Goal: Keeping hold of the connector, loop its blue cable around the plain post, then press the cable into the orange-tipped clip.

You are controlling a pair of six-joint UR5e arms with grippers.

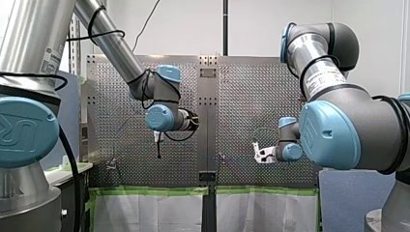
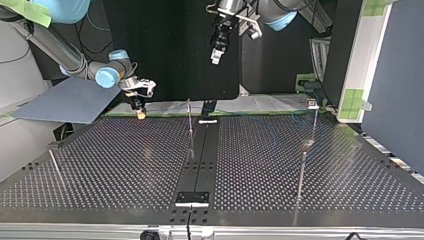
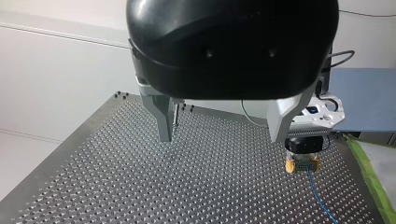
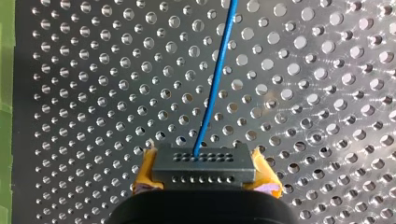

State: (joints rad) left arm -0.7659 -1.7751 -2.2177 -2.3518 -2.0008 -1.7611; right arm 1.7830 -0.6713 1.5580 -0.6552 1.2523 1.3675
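Blue cable (image 4: 215, 84), a single thin strand, left the dark connector (image 4: 203, 164) in the right wrist view and ran ahead over the perforated table (image 4: 327, 93). My right gripper (image 4: 204, 173) was clamped on the connector's two short ends, with a yellow pad (image 4: 144, 173) on each.

In the left wrist view, my left gripper (image 3: 224, 134) hung above the table with its metal fingers (image 3: 163, 122) apart and nothing between them. The right gripper stood low beyond it, the cable trailing from it.

In the top view, the right gripper sat near the far edge at the view's left, with a thin post (image 2: 190, 122) near it. I could not tell whether that was the plain post, and I found no orange-tipped clip.

In the front view, the connector was too small to make out.

The cable looked light and limp, perhaps slightly springy, so a hard pull could have strained its joint. The rigid connector seemed best held by its ends, as it was.
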